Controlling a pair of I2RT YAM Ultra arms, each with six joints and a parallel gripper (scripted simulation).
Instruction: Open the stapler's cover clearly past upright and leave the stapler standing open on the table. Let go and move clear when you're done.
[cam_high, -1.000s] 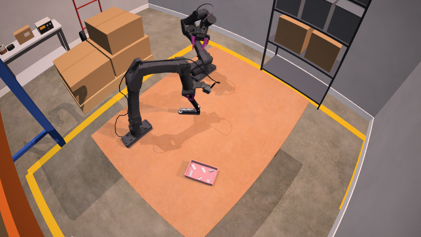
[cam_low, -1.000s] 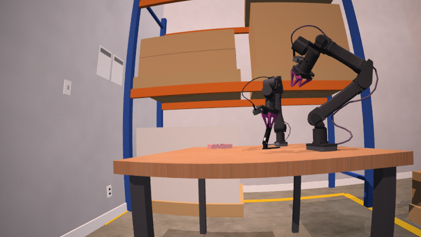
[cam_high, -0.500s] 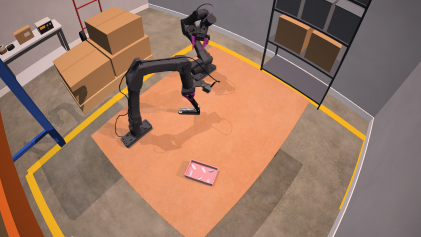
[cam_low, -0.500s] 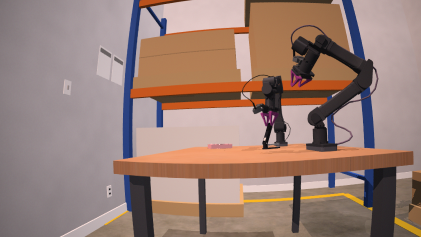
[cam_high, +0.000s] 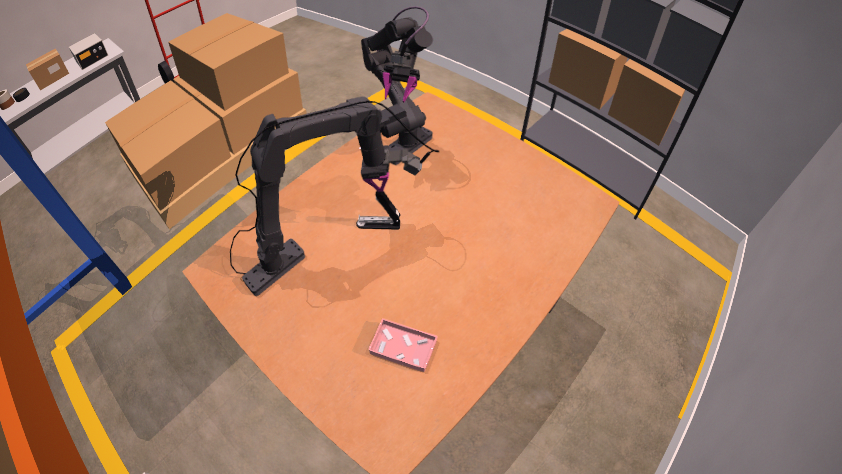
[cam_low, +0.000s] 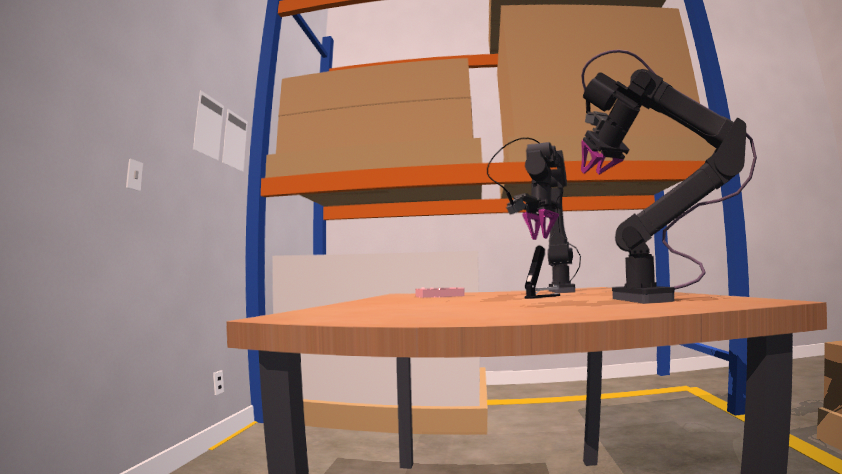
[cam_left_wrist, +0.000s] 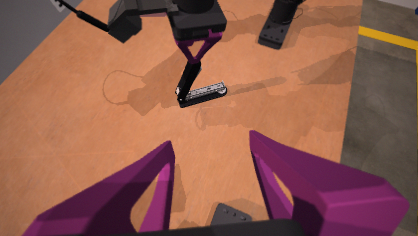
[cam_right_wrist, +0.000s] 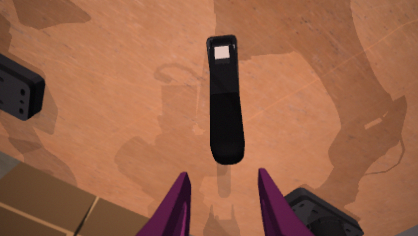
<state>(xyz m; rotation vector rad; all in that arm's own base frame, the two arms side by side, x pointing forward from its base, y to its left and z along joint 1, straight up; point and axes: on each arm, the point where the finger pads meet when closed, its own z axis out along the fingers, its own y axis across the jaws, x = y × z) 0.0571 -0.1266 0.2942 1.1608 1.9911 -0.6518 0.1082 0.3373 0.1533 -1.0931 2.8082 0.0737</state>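
1. Right gripper (cam_high: 378, 189) (cam_low: 540, 237) (cam_left_wrist: 194, 61) (cam_right_wrist: 223, 171), partly open, empty, just above the cover (cam_high: 387, 206) (cam_low: 535, 264) (cam_left_wrist: 189, 80) (cam_right_wrist: 227, 130): cover liable to be knocked shut by a misaligned descent.
2. Left gripper (cam_high: 395, 99) (cam_low: 592, 172) (cam_left_wrist: 211, 137), about half open, empty, well apart.
3. Stapler (cam_high: 377, 222) (cam_low: 530, 294) (cam_left_wrist: 204, 96) (cam_right_wrist: 223, 75), on table (cam_high: 500, 235) (cam_low: 412, 338) (cam_left_wrist: 75, 125) (cam_right_wrist: 280, 100): may be slid or tipped if pushed unbraced.
4. Cover, raised, leaning over its base: may be left short of upright if not pushed from the base side.

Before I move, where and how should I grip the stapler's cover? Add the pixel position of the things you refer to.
I'd pinch the cover's free upper end (cam_high: 381, 196) (cam_low: 539, 252) (cam_left_wrist: 193, 68) (cam_right_wrist: 228, 150) from above, one finger of the right pincer (cam_high: 376, 189) (cam_low: 539, 237) (cam_left_wrist: 194, 61) (cam_right_wrist: 223, 172) along each long side: it is narrow, stands steeply, and its rounded tip points up toward that open pincer.
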